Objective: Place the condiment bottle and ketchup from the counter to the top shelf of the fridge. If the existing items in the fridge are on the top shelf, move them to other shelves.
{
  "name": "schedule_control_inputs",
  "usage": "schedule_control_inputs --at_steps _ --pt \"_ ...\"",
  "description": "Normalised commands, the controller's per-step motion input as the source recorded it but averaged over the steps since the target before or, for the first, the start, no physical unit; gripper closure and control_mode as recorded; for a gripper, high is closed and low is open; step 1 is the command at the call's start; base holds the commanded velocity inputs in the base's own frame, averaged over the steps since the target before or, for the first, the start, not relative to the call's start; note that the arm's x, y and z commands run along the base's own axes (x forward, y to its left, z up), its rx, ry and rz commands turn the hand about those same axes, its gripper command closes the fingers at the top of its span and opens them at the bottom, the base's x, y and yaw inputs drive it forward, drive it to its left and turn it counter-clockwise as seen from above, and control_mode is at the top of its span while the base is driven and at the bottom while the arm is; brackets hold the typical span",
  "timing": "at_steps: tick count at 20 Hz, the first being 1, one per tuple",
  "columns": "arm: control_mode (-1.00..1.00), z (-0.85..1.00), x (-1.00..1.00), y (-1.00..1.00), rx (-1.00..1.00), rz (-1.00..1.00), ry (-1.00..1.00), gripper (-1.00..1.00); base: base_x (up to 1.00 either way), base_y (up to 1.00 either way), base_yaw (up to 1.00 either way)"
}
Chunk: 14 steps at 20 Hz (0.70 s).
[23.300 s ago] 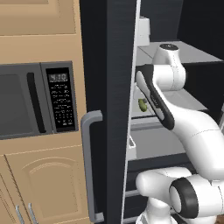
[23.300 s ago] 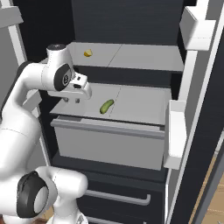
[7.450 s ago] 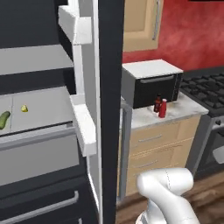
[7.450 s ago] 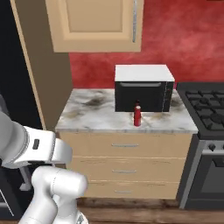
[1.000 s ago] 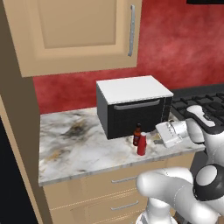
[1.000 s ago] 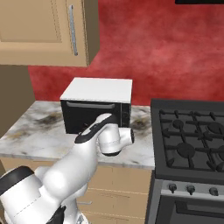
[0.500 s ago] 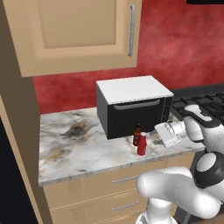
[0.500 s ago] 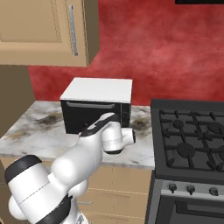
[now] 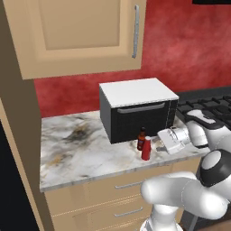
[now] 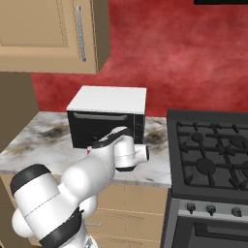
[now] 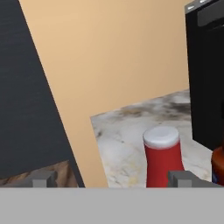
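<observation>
Counter (image 9: 81,149); claw (image 9: 161,141) level beside ketchup (image 9: 146,148)

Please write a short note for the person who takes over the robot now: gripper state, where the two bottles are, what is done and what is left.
Gripper: open, holding nothing, level with the bottles and just to their right in the left base view. In the hand view its right finger partly hides the ketchup.
Ketchup: upright on the counter, in front of the black microwave.
Condiment bottle: upright right behind the ketchup, close to the microwave door.
Done: approach to the bottles.
Left: grasp and carry each bottle to the top shelf of the fridge. Whether that shelf holds other items cannot be checked from here.
</observation>
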Motion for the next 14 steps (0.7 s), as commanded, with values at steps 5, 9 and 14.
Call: schedule_control_inputs --at_steps 5,9,14 --pt "-1.00 -0.01 0.00 0.16 0.00 0.00 0.00 -1.00 0.00 0.00 0.00" --pt "-1.00 0.00 0.00 0.13 0.00 0.00 0.00 -1.00 0.00 0.00 0.00" --pt "-1.00 0.00 0.00 0.06 0.00 0.00 0.00 -1.00 0.00 0.00 0.00"
